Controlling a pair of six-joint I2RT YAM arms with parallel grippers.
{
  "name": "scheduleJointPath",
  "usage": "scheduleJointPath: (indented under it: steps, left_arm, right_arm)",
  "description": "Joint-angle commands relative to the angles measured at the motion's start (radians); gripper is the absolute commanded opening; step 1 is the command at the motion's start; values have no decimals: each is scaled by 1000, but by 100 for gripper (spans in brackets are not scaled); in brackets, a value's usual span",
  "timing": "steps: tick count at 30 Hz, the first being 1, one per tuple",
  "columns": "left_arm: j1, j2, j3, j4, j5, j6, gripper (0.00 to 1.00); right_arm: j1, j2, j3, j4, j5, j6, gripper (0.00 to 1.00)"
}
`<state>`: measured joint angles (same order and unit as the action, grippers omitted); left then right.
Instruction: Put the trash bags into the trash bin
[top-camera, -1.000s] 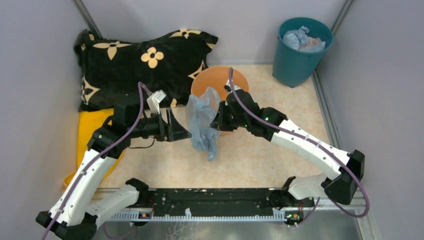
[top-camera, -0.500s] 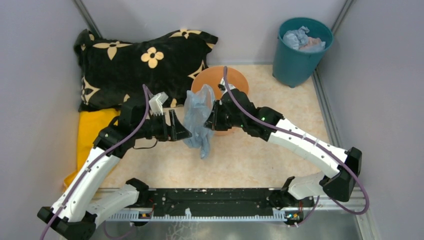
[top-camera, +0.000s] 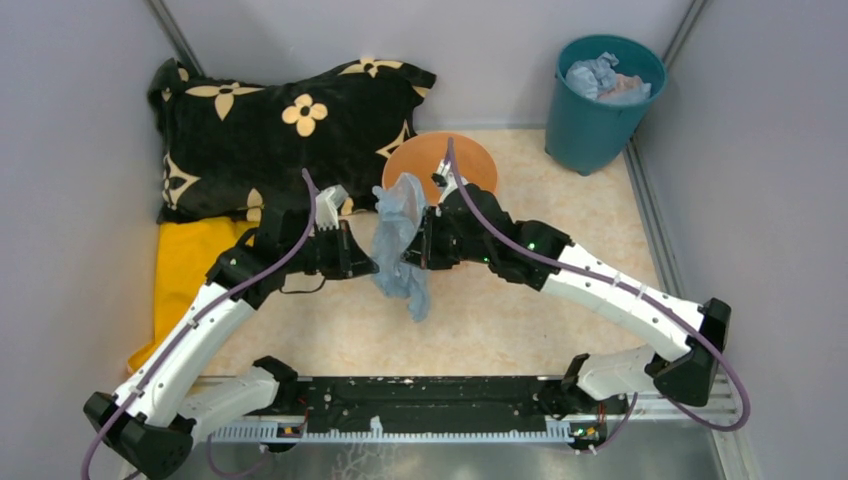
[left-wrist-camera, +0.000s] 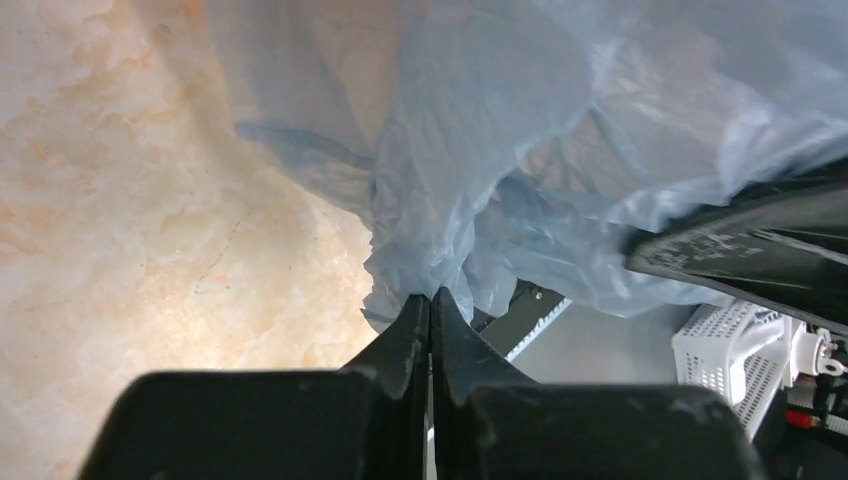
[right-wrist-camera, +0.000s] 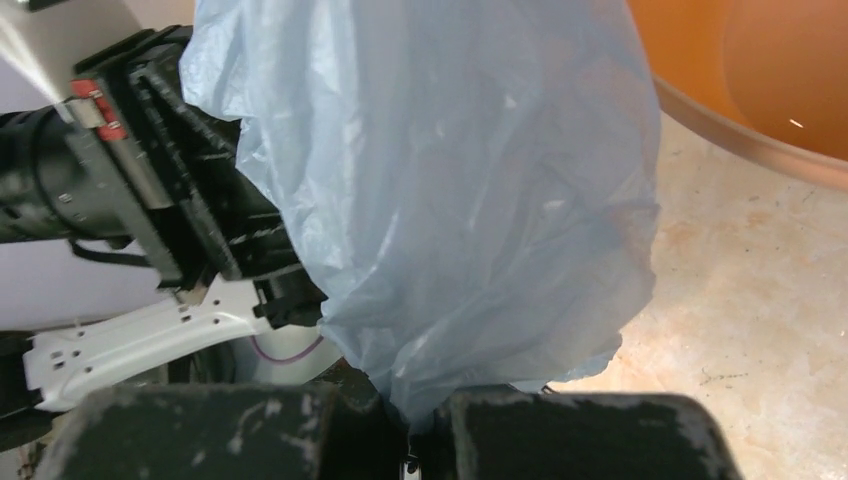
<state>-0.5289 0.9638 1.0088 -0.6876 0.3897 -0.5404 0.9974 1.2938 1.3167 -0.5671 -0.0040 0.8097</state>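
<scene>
A pale blue see-through trash bag (top-camera: 400, 240) hangs crumpled above the floor between both arms, just in front of the peach-orange trash bin (top-camera: 440, 158). My left gripper (top-camera: 372, 265) meets the bag from the left, and the left wrist view shows its jaws closed with the film (left-wrist-camera: 480, 150) pinched at the tips (left-wrist-camera: 430, 295). From the right, my right gripper (top-camera: 412, 252) is shut on the bag's other side; the film (right-wrist-camera: 450, 200) rises out from between its jaws (right-wrist-camera: 410, 425). The bin's rim (right-wrist-camera: 760, 80) shows at the upper right, empty where visible.
A dark teal bucket (top-camera: 600, 100) holding crumpled pale film stands in the back right corner. A black pillow with yellow flowers (top-camera: 280, 130) lies at the back left, with a yellow cloth (top-camera: 185, 265) in front of it. Grey walls close in on three sides.
My left gripper moved right up to the bag and shut on it. The right gripper carried the bag slightly left, toward the left gripper.
</scene>
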Motion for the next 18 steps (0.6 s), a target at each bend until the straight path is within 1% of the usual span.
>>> scheduleJointPath:
  steps: [1, 6, 9, 14, 18]
  left_arm:
    - [-6, -32, 59, -22, -65, 43, 0]
    - [-6, -50, 137, -126, -95, 76, 0]
    - [-6, -69, 165, -170, -106, 83, 0]
    - [-6, -96, 212, -234, -132, 89, 0]
    - [-6, -107, 261, -285, -152, 94, 0]
  right_arm:
    - [12, -122, 4, 6, -14, 6, 0]
    - [3, -237, -50, -87, 1, -11, 0]
    - [-12, -304, -84, -145, 43, -21, 0]
    - [-79, -406, -120, -238, 39, -53, 0]
    - [-122, -465, -115, -325, 46, -90, 0]
